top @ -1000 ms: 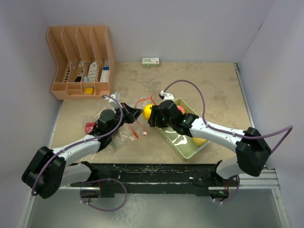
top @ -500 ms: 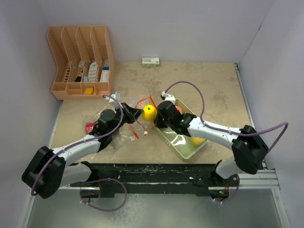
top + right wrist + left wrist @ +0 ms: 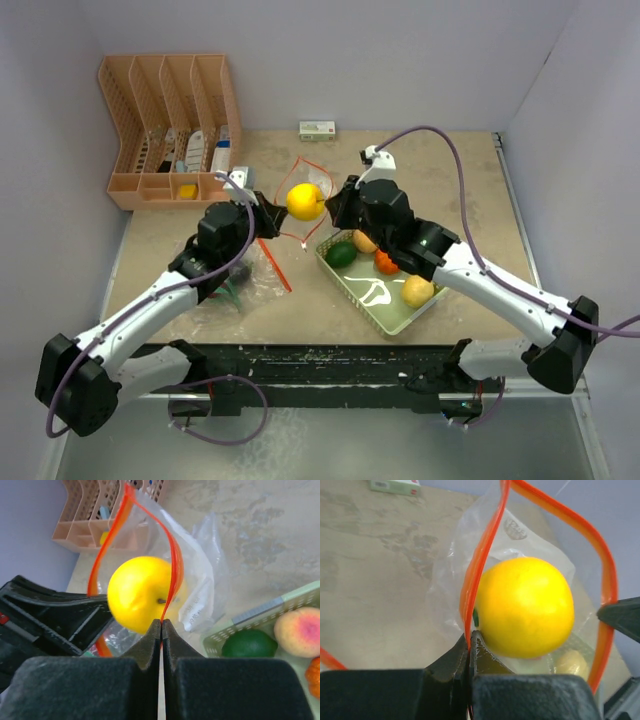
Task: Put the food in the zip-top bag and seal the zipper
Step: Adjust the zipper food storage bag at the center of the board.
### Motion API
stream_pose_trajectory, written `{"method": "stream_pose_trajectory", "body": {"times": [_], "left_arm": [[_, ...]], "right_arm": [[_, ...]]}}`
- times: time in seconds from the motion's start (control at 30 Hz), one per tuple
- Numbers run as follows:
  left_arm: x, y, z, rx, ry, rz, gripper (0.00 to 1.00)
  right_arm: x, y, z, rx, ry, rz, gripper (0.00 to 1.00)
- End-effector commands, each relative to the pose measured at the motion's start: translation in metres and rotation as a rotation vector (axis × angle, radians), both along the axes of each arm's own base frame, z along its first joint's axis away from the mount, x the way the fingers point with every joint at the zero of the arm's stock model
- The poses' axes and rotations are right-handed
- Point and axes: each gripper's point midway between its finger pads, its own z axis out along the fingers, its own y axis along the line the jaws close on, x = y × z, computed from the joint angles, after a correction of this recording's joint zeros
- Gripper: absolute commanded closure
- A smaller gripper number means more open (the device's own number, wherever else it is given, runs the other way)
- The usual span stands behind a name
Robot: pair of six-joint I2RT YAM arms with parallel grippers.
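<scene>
Both left fingers (image 3: 447,662) and right fingers (image 3: 172,647) clamped on the zipper (image 3: 609,575), yellow fruit (image 3: 522,607) between them, seemingly inside the zip-top bag (image 3: 202,575).

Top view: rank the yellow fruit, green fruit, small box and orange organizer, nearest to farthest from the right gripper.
1. yellow fruit, just left of the right gripper.
2. green fruit, in the tray, toward the arm bases.
3. small box, at the back wall.
4. orange organizer, back left corner.

You're working in a lab test cell: grey walls (image 3: 400,60) box the beige surface (image 3: 450,185), black mounting rail (image 3: 330,360) at 6 o'clock.
</scene>
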Motion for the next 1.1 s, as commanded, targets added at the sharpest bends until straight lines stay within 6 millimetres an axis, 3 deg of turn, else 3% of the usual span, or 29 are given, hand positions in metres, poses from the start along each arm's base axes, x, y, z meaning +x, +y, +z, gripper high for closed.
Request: {"method": "stream_pose_trajectory", "body": {"times": [0.0, 0.1, 0.17, 0.37, 0.43, 0.57, 0.67, 0.7, 0.8, 0.9, 0.97, 1.07], "left_arm": [[0.004, 0.047, 0.021, 0.253, -0.040, 0.156, 1.00], [0.001, 0.078, 0.039, 0.324, -0.075, 0.271, 1.00], [-0.001, 0.088, 0.046, 0.355, -0.094, 0.305, 1.00], [-0.001, 0.109, 0.041, 0.497, -0.031, 0.364, 1.00], [-0.001, 0.107, 0.043, 0.492, -0.040, 0.354, 1.00], [-0.005, 0.136, 0.048, 0.532, -0.035, 0.479, 1.00], [0.000, 0.109, 0.046, 0.471, -0.073, 0.359, 1.00], [0.000, 0.118, 0.040, 0.508, -0.030, 0.397, 1.00], [-0.006, 0.156, 0.035, 0.594, 0.024, 0.547, 1.00], [-0.010, 0.142, 0.035, 0.451, -0.044, 0.460, 1.00], [-0.010, 0.124, 0.011, 0.399, -0.006, 0.380, 1.00], [-0.001, 0.100, -0.056, 0.417, 0.122, 0.286, 1.00]], "right_arm": [[0.012, -0.014, 0.019, -0.066, -0.067, -0.071, 1.00], [0.015, -0.022, 0.009, -0.104, -0.059, -0.110, 1.00], [0.017, -0.029, 0.003, -0.140, -0.049, -0.141, 1.00], [0.023, -0.052, -0.009, -0.265, -0.018, -0.246, 1.00], [0.023, -0.046, -0.007, -0.252, -0.027, -0.216, 1.00], [0.022, -0.047, -0.007, -0.259, -0.012, -0.224, 1.00], [0.014, -0.004, 0.003, -0.157, -0.066, 0.005, 1.00], [0.012, 0.001, 0.002, -0.149, -0.066, 0.035, 1.00], [0.012, -0.011, -0.008, -0.174, -0.042, -0.017, 1.00], [0.011, -0.009, -0.033, -0.198, -0.002, -0.002, 1.00], [0.012, -0.001, -0.060, -0.227, 0.061, 0.016, 1.00], [0.016, 0.008, -0.091, -0.266, 0.120, 0.025, 1.00]]}}
